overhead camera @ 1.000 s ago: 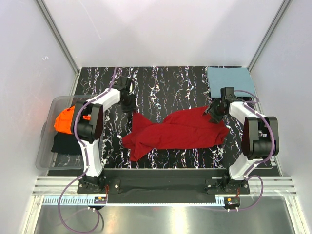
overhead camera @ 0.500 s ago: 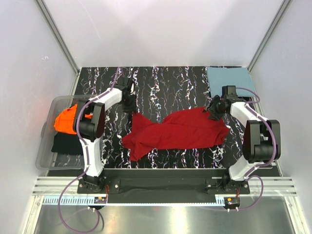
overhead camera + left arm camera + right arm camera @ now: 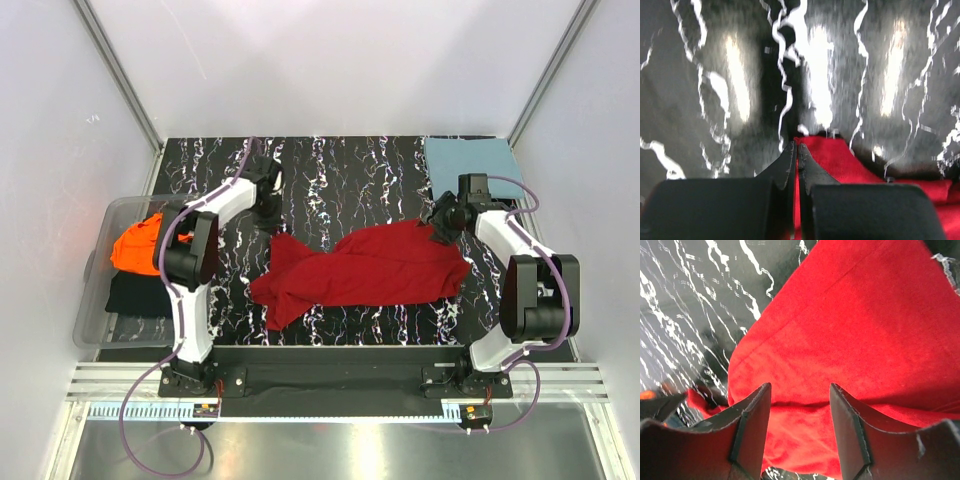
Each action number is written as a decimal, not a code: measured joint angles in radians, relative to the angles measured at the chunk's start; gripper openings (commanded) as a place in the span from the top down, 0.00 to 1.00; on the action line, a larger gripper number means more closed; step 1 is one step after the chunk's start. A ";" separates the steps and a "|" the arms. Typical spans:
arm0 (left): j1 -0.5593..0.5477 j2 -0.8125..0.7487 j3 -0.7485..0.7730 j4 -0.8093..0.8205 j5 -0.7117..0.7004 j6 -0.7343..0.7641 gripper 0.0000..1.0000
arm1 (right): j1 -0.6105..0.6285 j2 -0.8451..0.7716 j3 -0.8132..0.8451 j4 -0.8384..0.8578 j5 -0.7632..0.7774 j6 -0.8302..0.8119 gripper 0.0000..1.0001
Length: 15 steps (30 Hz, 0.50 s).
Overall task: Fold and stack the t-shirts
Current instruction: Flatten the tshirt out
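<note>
Red t-shirt (image 3: 360, 268) lies rumpled across the middle of the table (image 3: 340, 170). It is bunched lengthwise left to right, with no fold made yet.

Teal t-shirt (image 3: 468, 160) sits at the far right corner as a flat folded rectangle. It reads as the base of the stack.

Orange t-shirt (image 3: 135, 245) is heaped in the clear bin (image 3: 100, 330) off the left edge, on top of a dark cloth (image 3: 135, 297).

Left gripper (image 3: 796, 150) is at the shirt's far-left corner. Its fingers are pressed together with a thin strip of red between them, and red cloth hangs just below the tips. This looks like a pinch on the hem or corner.

Right gripper (image 3: 799, 390) is over the far-right part of the same shirt. Its fingers are spread with red cloth under and beyond both tips and nothing caught between them. I cannot tell whether the tips touch the cloth.

Step in hand, as I judge it: taking two far corners of the red t-shirt so it can be spread flat before folding. One corner is secured and the other is not.

Next move calls for:
- the right gripper to go down onto a true edge or corner, not the middle of the panel, and nip a single layer
- both arms then to draw apart to take out the bunching

Risk: if it closes where it hovers, it may gather a doubled wad.
</note>
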State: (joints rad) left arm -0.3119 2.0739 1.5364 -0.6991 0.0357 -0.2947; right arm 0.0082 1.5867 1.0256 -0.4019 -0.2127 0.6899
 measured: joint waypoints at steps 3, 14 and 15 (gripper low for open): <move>-0.008 -0.062 0.000 -0.034 -0.005 0.000 1.00 | 0.000 0.002 0.028 -0.013 0.040 0.017 0.43; -0.074 -0.503 0.026 -0.040 0.011 -0.005 1.00 | -0.011 0.287 0.357 -0.108 0.212 0.049 0.47; -0.075 -0.514 0.022 -0.038 0.011 -0.005 1.00 | -0.016 0.322 0.396 -0.132 0.224 0.054 0.48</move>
State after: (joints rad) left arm -0.3866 1.5597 1.5581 -0.7372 0.0471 -0.2996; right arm -0.0078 1.9091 1.4212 -0.5339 0.0109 0.7441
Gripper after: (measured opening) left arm 0.012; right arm 0.540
